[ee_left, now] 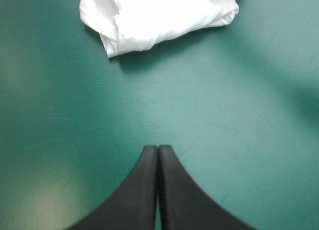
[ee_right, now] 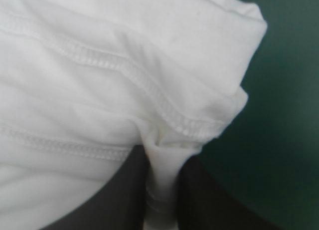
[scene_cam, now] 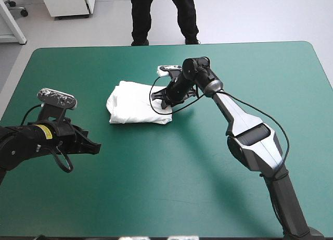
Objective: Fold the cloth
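Note:
The white T-shirt (scene_cam: pixel 134 102) lies as a folded bundle on the teal-green table, left of centre toward the far side. My right gripper (scene_cam: pixel 162 100) is down at the bundle's right edge, shut on the T-shirt. In the right wrist view a pinch of hemmed cloth (ee_right: pixel 162 175) sits between the two black fingers, and the T-shirt (ee_right: pixel 99 65) fills most of the picture. My left gripper (scene_cam: pixel 95 147) hovers shut and holding nothing near the table's left side, well short of the bundle. Ahead of the left gripper (ee_left: pixel 158 150), the T-shirt (ee_left: pixel 154 18) lies across a stretch of bare cover.
Bare teal-green cover (scene_cam: pixel 182 188) spreads over the near half and the right side of the table. The right arm (scene_cam: pixel 244 125) reaches diagonally from the near right corner to the bundle.

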Controlling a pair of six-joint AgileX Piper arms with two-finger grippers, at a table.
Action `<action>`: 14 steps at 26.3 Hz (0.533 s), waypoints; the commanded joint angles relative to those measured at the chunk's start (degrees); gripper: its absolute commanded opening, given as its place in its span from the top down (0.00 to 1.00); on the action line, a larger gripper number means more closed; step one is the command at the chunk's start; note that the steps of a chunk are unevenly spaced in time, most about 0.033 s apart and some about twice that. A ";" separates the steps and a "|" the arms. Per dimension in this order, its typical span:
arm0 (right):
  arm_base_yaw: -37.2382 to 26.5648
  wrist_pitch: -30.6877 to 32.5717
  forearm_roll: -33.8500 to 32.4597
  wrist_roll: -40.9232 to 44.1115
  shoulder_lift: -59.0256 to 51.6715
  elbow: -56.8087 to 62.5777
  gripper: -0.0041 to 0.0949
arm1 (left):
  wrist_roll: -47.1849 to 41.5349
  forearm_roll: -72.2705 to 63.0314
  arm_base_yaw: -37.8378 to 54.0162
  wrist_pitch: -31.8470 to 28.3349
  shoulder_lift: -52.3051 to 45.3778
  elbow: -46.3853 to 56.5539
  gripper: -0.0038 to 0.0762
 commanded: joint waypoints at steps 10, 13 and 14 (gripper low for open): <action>-0.83 -1.42 -7.73 -8.55 -3.09 -1.45 0.98 | -0.58 -0.47 0.01 -1.87 -0.66 -1.51 0.96; -3.21 0.84 -8.19 -7.88 -4.23 -0.24 0.97 | -3.02 -0.67 0.01 -1.79 -0.66 -1.51 0.96; -3.58 0.84 -8.90 -7.88 -4.82 0.74 0.97 | -3.28 -0.67 0.01 -1.75 -0.66 -1.51 0.96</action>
